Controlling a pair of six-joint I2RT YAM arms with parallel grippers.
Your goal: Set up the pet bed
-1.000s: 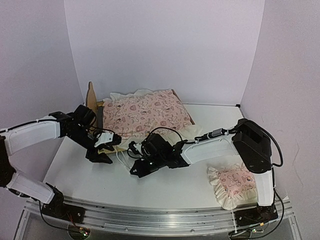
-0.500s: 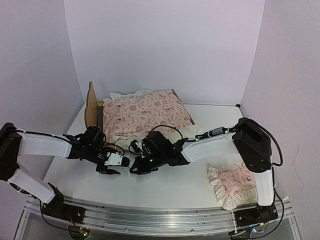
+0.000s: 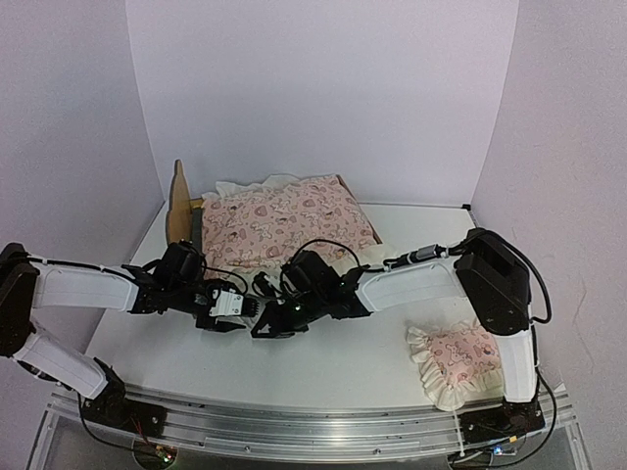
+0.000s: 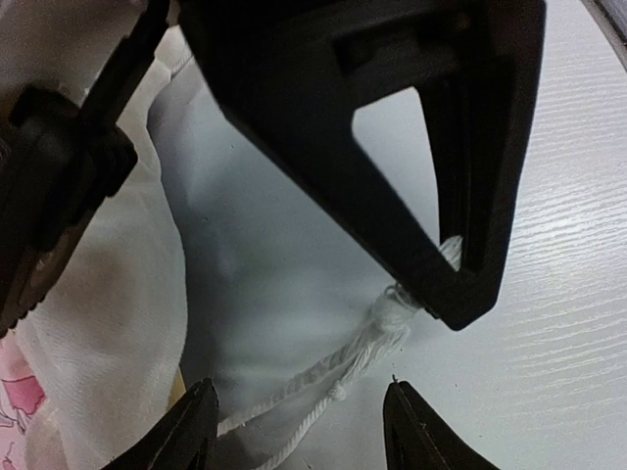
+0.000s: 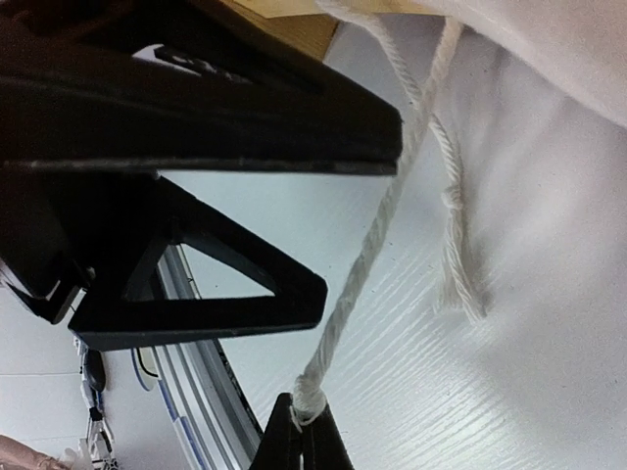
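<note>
The plywood pet bed (image 3: 179, 201) stands at the back left, its frame mostly covered by the pink heart-print cushion (image 3: 289, 220). A white tie string (image 5: 377, 235) runs from the cushion's front edge down to my right gripper (image 5: 306, 431), which is shut on its knotted end. A second string with a frayed end (image 5: 458, 279) hangs loose beside it. My left gripper (image 4: 302, 421) is open and low over the table, with both strings (image 4: 328, 370) lying between its fingertips. The two grippers (image 3: 238, 311) (image 3: 263, 326) are almost touching in front of the bed.
A small pink ruffled pillow (image 3: 456, 357) lies at the front right beside the right arm's base. White walls close in the table on three sides. The metal rail (image 3: 294, 426) runs along the near edge.
My left arm has dropped from the bed's front corner to low over the table and moved right, up against the right gripper. The right gripper stays shut on the string and barely moved.
</note>
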